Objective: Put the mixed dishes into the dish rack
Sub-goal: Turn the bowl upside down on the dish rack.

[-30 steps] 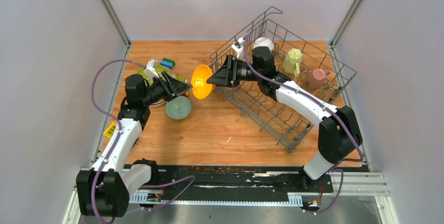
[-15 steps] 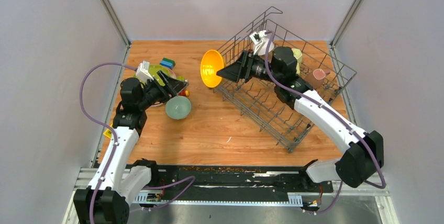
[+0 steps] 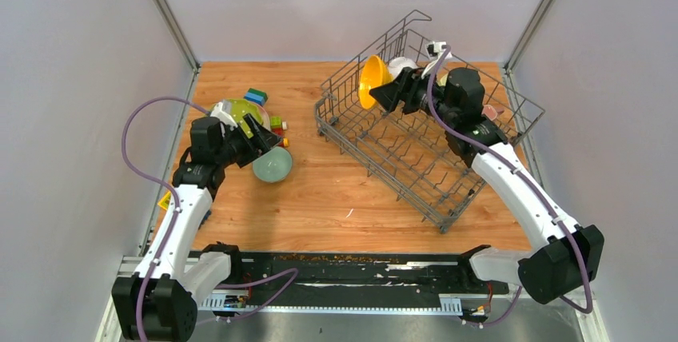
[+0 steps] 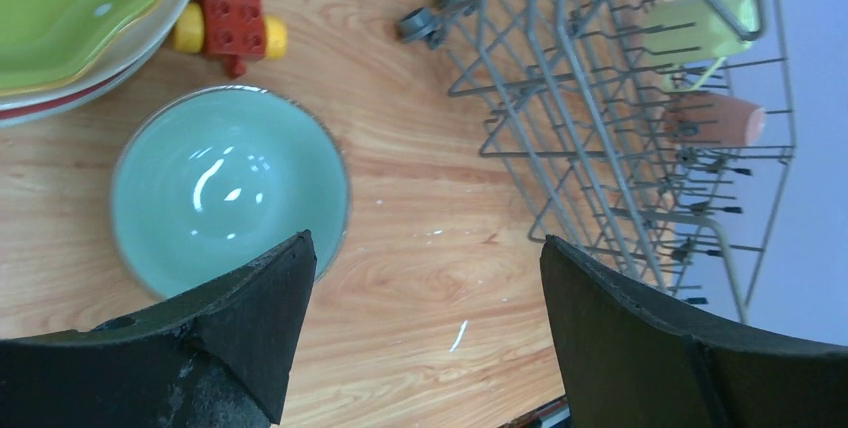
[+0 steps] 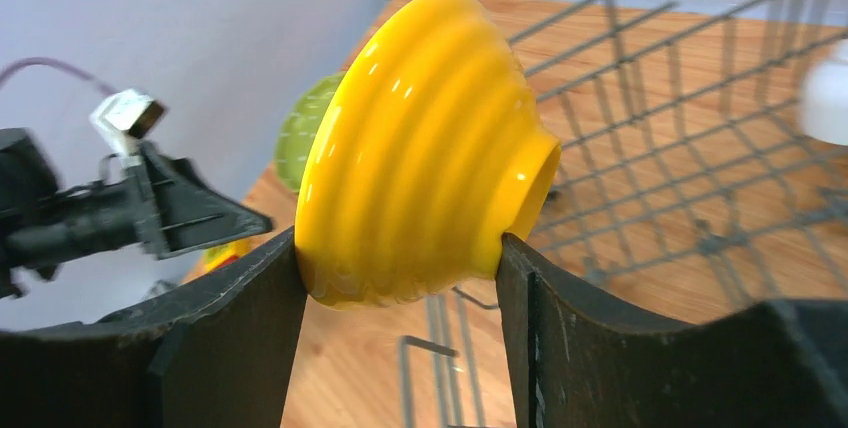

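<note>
My right gripper [image 3: 387, 92] is shut on a yellow ribbed bowl [image 3: 368, 81] and holds it on its side above the far left part of the grey wire dish rack [image 3: 436, 202]. The bowl fills the middle of the right wrist view [image 5: 420, 158]. A white bowl [image 3: 402, 63], a pale-green mug [image 4: 695, 26] and a pink mug [image 4: 715, 118] sit in the rack. My left gripper [image 3: 270, 141] is open, just above a teal bowl [image 3: 273, 165] on the table; the bowl shows in the left wrist view [image 4: 228, 188]. A stack of plates, lime-green on top [image 3: 240, 112], lies behind it.
Small toy blocks lie by the plates: a red one with yellow wheels [image 4: 231, 13], green and blue ones [image 3: 256, 96]. A yellow object [image 3: 168, 199] lies at the table's left edge. Grey walls close in three sides.
My right gripper has carried the yellow bowl up and to the right, from beside the rack's left end to above its far part. My left gripper has shifted slightly toward the teal bowl.
</note>
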